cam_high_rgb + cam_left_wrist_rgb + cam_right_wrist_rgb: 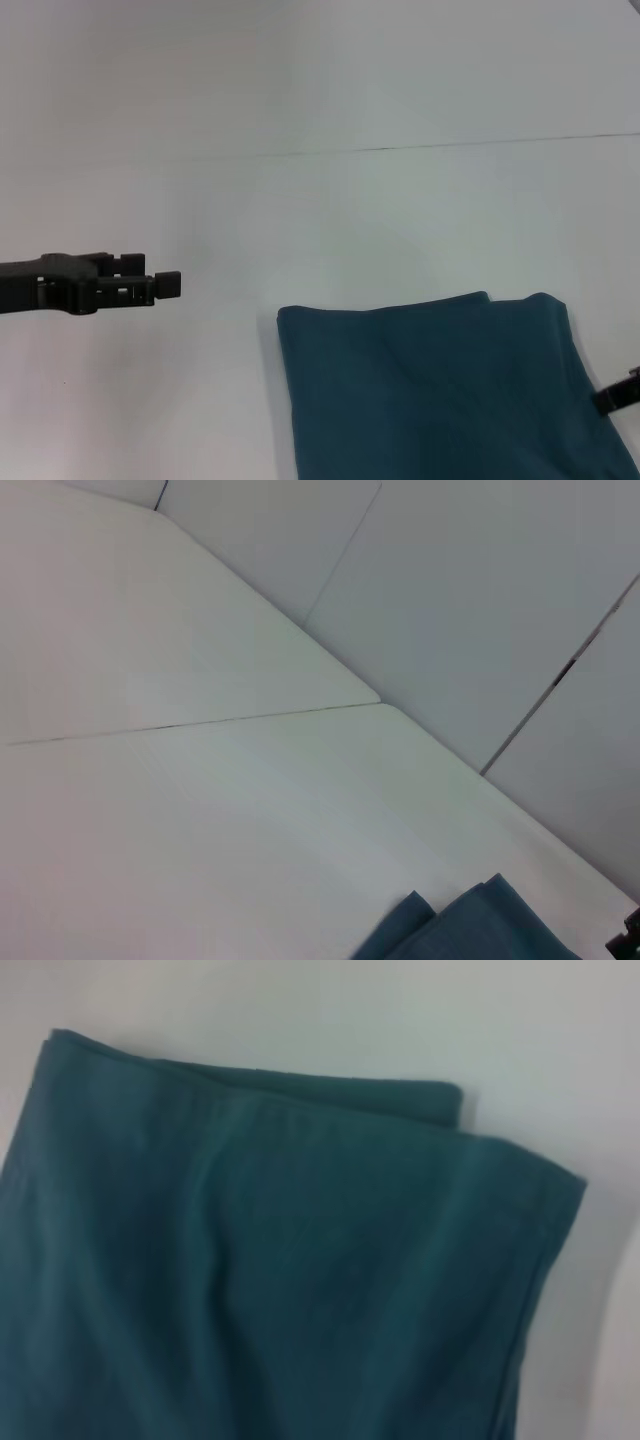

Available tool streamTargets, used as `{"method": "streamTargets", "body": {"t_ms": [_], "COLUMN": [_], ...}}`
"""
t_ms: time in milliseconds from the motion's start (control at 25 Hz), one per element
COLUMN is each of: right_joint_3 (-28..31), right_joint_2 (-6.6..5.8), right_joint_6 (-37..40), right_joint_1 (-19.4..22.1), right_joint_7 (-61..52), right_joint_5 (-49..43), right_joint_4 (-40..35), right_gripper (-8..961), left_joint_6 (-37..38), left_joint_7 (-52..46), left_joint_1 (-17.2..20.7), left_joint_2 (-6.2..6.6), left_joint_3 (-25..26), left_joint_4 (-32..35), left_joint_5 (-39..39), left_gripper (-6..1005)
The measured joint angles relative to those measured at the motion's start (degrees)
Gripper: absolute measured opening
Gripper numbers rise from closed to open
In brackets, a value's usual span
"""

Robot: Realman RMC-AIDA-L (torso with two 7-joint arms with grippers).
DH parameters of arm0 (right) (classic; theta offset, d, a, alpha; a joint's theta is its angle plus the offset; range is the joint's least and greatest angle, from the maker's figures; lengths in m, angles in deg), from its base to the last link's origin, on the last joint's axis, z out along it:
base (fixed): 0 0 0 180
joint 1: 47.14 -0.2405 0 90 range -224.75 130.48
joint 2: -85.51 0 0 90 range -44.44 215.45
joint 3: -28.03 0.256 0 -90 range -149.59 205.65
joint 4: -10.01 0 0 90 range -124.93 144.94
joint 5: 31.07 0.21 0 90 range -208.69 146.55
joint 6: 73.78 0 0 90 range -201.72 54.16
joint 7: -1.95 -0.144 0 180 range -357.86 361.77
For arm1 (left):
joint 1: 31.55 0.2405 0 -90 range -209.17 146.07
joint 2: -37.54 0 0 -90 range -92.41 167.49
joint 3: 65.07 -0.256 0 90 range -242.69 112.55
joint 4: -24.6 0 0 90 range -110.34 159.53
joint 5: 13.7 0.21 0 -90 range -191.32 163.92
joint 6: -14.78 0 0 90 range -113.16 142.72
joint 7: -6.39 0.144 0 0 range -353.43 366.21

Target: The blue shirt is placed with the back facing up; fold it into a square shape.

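Note:
The blue shirt (440,390) lies folded into a compact, roughly rectangular stack of layers on the white table, at the near right in the head view. One corner of it shows in the left wrist view (480,925), and it fills most of the right wrist view (280,1260), plain, with soft creases. My left gripper (165,284) hovers at the left, well apart from the shirt and holding nothing. Only a small dark part of my right gripper (622,392) shows, at the shirt's right edge.
The white table (320,220) has a thin seam (450,146) running across its far part. In the left wrist view, pale wall panels (480,600) rise behind the table's far edge.

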Motion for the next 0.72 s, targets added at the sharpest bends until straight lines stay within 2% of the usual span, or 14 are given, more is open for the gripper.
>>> {"method": "streamTargets", "body": {"t_ms": [280,720], "right_joint_3": [0.2,-0.1], "right_joint_2": [0.15,0.08], "right_joint_6": [-2.3,-5.5], "right_joint_1": [1.2,0.7], "right_joint_7": [0.7,3.3], "right_joint_5": [0.1,1.8], "right_joint_4": [4.2,10.5], "right_gripper": [416,406], "left_joint_6": [0.0,0.1], "left_joint_7": [-0.2,-0.5], "left_joint_1": [-0.2,-0.2], "left_joint_2": [0.08,0.08], "left_joint_3": [-0.2,-0.3], "left_joint_4": [0.0,0.0], "left_joint_5": [0.0,0.0], "left_gripper": [866,854]}}
